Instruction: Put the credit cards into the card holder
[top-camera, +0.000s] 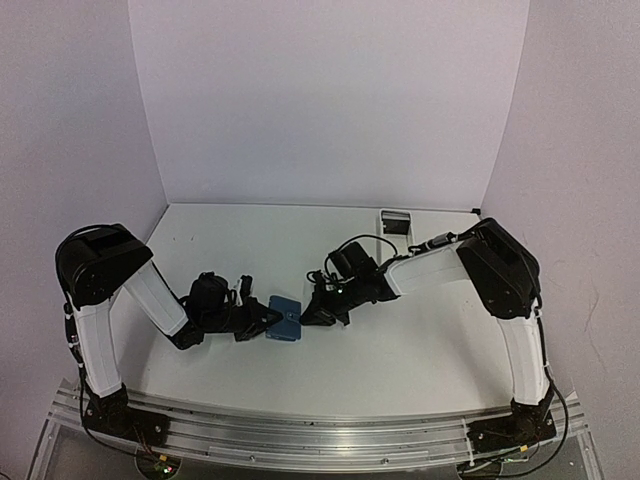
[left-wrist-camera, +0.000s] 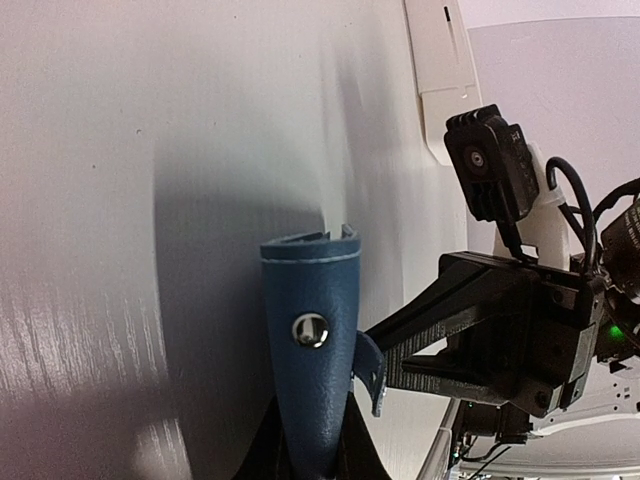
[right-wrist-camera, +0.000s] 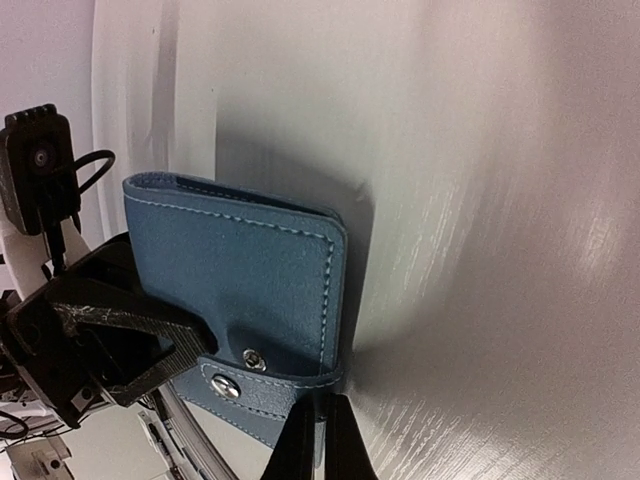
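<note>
The dark-blue card holder (top-camera: 286, 319) is held broad face up just over the table between my two grippers. My left gripper (top-camera: 262, 322) is shut on its left end; in the left wrist view the holder (left-wrist-camera: 310, 300) rises from between that gripper's fingers (left-wrist-camera: 352, 450), with a snap stud (left-wrist-camera: 312, 329) facing the camera. The snap tab (right-wrist-camera: 250, 398) hangs unfastened. My right gripper (right-wrist-camera: 321, 432) is shut on the tab's end at the holder's corner. From the left wrist view, the right gripper's fingers (left-wrist-camera: 440, 320) reach in beside the tab (left-wrist-camera: 370, 375). No credit cards show in any view.
A long white tray (left-wrist-camera: 440, 70) lies at the back of the table, seen at the far edge (top-camera: 396, 221) in the top view. White walls close in the left, back and right sides. Both arms stretch low over the table's middle.
</note>
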